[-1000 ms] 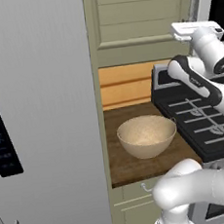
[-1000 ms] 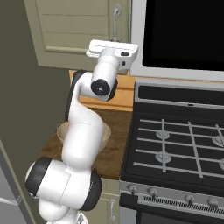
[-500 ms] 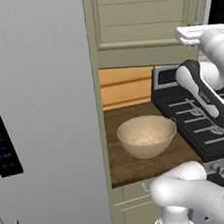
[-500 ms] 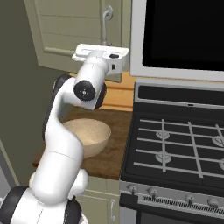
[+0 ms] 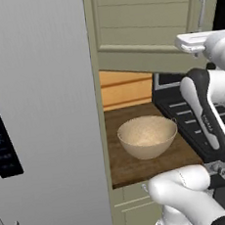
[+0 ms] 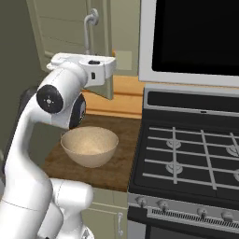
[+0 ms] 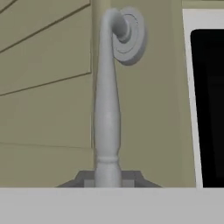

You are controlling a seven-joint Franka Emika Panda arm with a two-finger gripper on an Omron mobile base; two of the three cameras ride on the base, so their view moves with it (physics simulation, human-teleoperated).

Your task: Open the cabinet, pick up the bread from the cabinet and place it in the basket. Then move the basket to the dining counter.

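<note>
hand view puts my pincer (image 7: 107,178) closed tight on the lower end of the cabinet handle (image 7: 106,109), the bar running straight up out of my grip between the two dark tips. the handle's long axis stands vertical along the door's edge, its top curving back into a round silver mount above my fingers. just behind the bar is the olive-green panelled door of the cabinet (image 7: 48,100), which already stands out from the cabinet, so i judge the door partly swung open.

out to the side of my pincer is the white frame and black glass of the microwave (image 7: 210,105). below my hand, on the wooden worktop, sits the basket (image 5: 147,136), round, mouth up and with nothing inside that i can see; in the right base view the basket (image 6: 89,145) is just beside the stove (image 6: 186,154). beyond the cabinet on the far side from the stove rises the grey fridge (image 5: 41,117).

the bread is not visible to me; i take it to be behind the partly open door.

step in hand: opening the cabinet. next i should pull the handle back toward me in an arc about the hinge side, holding my grip firm so the bar does not slip through.
</note>
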